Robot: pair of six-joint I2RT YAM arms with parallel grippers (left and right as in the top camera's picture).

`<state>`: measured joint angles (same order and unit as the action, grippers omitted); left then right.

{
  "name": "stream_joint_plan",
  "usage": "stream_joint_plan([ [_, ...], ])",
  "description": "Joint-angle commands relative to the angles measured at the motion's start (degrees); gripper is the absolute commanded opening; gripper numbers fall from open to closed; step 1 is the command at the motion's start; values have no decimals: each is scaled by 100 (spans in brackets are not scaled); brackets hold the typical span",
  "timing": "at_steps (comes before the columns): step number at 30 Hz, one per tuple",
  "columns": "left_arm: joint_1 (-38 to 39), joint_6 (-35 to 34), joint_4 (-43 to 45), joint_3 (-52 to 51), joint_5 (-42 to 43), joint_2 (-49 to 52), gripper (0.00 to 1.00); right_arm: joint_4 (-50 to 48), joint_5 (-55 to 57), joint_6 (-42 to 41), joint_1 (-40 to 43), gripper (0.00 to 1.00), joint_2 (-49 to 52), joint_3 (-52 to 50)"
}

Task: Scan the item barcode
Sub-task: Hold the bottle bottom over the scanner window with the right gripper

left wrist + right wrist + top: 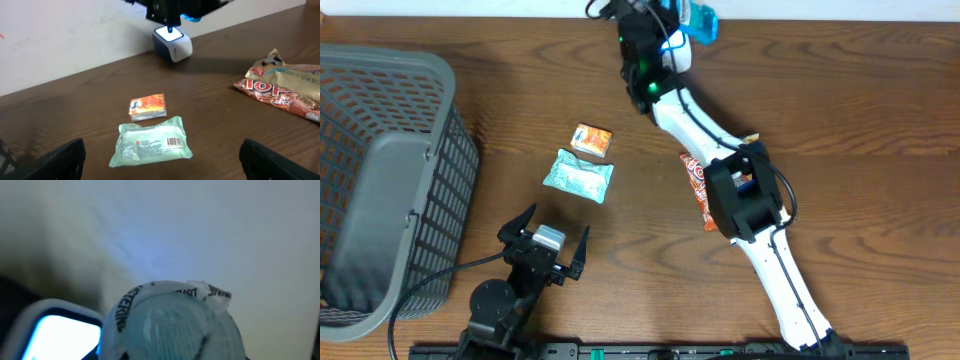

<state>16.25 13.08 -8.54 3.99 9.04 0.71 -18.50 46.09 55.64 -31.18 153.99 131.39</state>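
Note:
My right gripper (672,22) is at the far edge of the table, shut on a pale blue bottle (698,18). The bottle fills the lower part of the right wrist view (175,325), with black lettering on its wrap. It hangs right beside the white scanner (677,52), whose window glows blue-white (57,335). In the left wrist view the scanner (172,44) stands at the back by the wall. My left gripper (546,243) rests near the front edge, open, with nothing between its black fingers (56,162).
A mint green packet (152,141) with its barcode up lies ahead of the left gripper. Behind it is a small orange packet (147,106). A red snack bag (698,188) lies partly under the right arm. A grey basket (380,180) stands at the left.

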Motion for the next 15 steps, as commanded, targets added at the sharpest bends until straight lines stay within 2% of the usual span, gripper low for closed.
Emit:
stream_joint_plan([
  [1,22,-74,-144,-90,35,-11,98,-291,-166,214,-96,1,68,280],
  [12,22,-74,-144,-90,35,-11,98,-380,-291,-48,-114,1,208,317],
  [15,22,-76,-144,-90,35,-11,98,-385,-221,332,-105,1,208,341],
])
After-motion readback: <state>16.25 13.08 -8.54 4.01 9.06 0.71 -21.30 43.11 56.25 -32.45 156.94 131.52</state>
